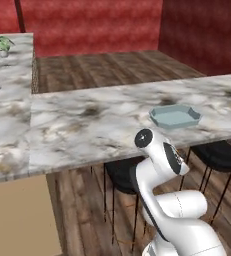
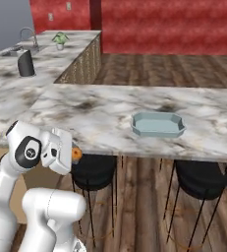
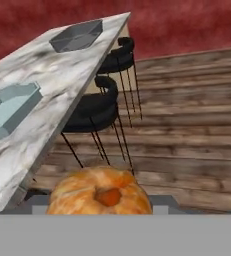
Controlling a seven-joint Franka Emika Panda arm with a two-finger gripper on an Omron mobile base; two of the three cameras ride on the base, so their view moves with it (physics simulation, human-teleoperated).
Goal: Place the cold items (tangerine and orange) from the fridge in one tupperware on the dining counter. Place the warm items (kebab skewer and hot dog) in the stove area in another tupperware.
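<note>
Orange fruit (image 2: 76, 154) in pincer (image 2: 73, 153), below counter (image 2: 105, 118) edge.

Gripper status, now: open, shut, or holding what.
Gripper: closed on an orange citrus fruit; whether tangerine or orange cannot be told.

- The place is a home kitchen with a dining area; everything is rendered, not real.
- A long marble counter (image 1: 87, 125) turns at a corner, as a kitchen island does.
- Black bar stools (image 2: 93, 172) stand under the counter edge, so people can eat there.
- A sink with a curved faucet (image 2: 29, 37) is at the far end.
- A small potted plant (image 2: 60, 39) and a dark jar (image 2: 25, 64) stand on the counter.
- The floor is wooden planks (image 1: 112, 67), the walls are red.
</note>
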